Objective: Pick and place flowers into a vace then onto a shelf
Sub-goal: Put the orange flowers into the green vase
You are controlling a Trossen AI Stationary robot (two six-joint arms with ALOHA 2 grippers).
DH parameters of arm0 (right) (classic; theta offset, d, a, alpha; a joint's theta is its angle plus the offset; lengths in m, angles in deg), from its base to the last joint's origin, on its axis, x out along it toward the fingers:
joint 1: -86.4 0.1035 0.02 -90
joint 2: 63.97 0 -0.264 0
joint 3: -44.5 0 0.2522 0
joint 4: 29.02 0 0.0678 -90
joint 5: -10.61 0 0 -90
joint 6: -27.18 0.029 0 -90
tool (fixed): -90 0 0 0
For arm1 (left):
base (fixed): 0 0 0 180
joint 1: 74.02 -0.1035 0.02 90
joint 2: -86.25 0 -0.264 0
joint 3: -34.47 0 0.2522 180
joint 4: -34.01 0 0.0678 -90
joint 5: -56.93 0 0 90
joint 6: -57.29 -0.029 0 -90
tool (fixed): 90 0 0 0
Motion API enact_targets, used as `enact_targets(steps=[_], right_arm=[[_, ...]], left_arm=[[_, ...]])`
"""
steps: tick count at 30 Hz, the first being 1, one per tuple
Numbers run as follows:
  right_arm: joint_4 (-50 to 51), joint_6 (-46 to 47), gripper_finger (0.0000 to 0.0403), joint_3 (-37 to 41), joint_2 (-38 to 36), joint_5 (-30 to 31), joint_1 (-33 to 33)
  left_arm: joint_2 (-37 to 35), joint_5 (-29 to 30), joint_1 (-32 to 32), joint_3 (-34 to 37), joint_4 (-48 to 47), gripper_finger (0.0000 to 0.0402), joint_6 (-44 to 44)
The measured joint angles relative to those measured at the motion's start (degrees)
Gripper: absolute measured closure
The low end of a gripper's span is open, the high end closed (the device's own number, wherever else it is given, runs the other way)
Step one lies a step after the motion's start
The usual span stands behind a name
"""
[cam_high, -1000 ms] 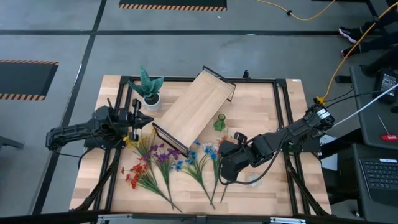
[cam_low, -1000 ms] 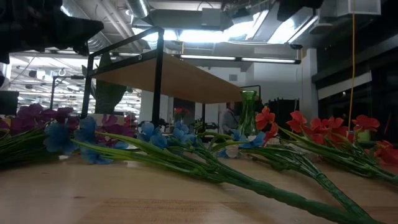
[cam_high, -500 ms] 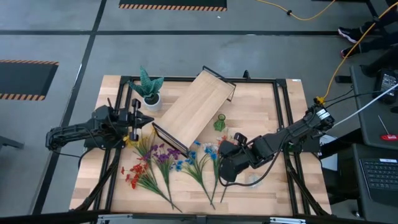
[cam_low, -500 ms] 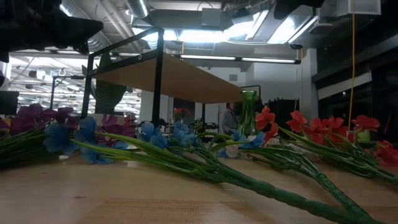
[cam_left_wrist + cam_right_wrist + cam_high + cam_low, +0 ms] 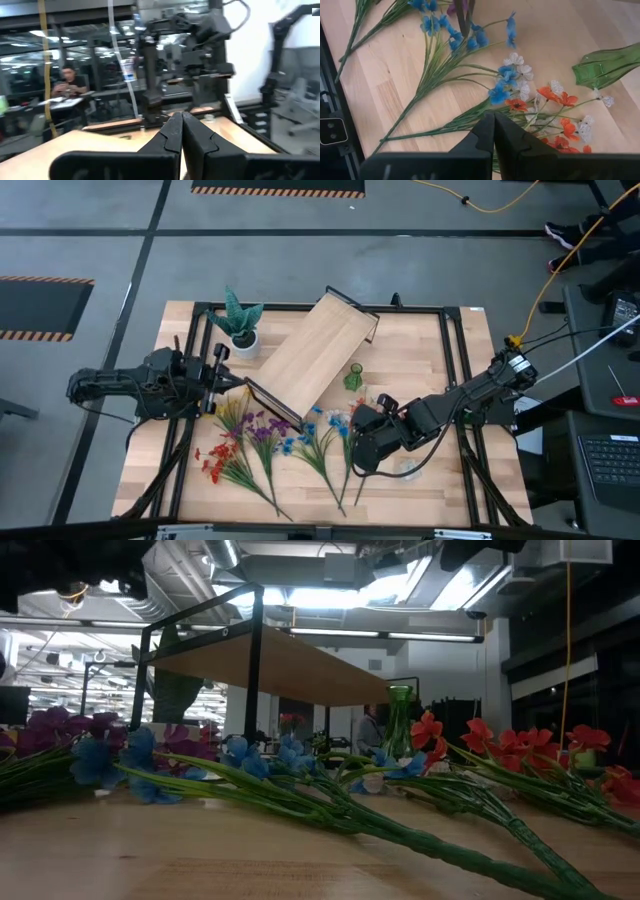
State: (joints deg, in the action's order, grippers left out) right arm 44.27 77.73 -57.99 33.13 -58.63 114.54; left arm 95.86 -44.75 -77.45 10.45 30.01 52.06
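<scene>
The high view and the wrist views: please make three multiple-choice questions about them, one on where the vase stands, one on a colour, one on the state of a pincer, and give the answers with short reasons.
1. Where does the green vase stand?
A. On top of the shelf
B. On the table beside the shelf
C. Inside the white pot

2. What colour are the blossoms of the sprig lying nearest the table's left edge?
A. Red
B. White
C. Black

3. How are the fingers of the right pincer?
A. Spread wide
B. Closed around the vase
C. Closed together, holding nothing

Answers:
1. B, as the high view shows the vase on the tabletop at the shelf's long side, toward the right arm.
2. A, as that outermost sprig carries red blossoms.
3. C, as the right wrist view shows both fingers meeting above the flowers with nothing between them.
</scene>
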Motion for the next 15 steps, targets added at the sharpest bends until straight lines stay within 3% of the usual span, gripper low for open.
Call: enact_targets(steps=[3,8,15], right_arm=[[0.0,-0.24,0.0389,0.0,0.0,0.11,0.0],[0.02,4.47,0.0389,0.0,0.0,0.14,0.35],[0.07,8.22,0.0396,0.0,0.0,0.13,2.91]], left_arm=[[4.27,2.95,3.63,-1.4,-0.05,0.0399,-2.29],[13.24,14.38,9.47,-5.07,-0.14,0.04,-4.78],[25.96,22.85,16.45,-11.35,-0.94,0.0399,-7.04]])
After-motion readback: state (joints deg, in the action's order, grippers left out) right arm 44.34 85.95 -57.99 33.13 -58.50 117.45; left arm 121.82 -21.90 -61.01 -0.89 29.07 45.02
